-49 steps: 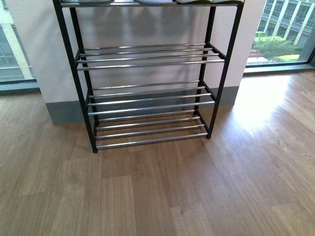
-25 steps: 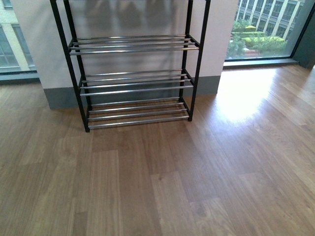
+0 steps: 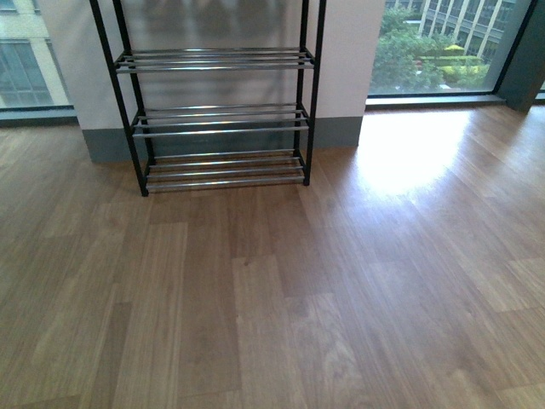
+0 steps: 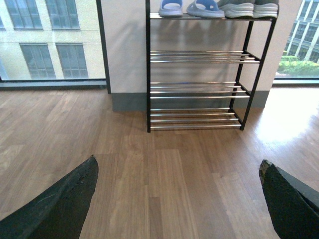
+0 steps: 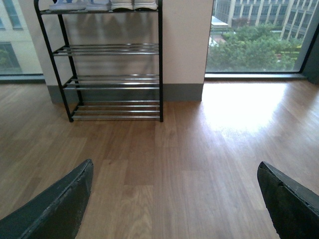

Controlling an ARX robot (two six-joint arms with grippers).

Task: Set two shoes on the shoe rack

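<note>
Grey knit sneakers (image 4: 247, 7) with white soles sit atop black chrome-barred rack (image 4: 199, 57): light, soft; grip heel collars. Both claws spread, empty.

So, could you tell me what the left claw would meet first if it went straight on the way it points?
Probably the bare wooden floor short of the shoe rack. The left claw is open and empty; depth is hard to judge.

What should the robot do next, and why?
Probably stop and pull its arms in: both grey sneakers already sit on the shoe rack, on its top tier beside the sandals, and the left gripper and right gripper are open and empty.
</note>
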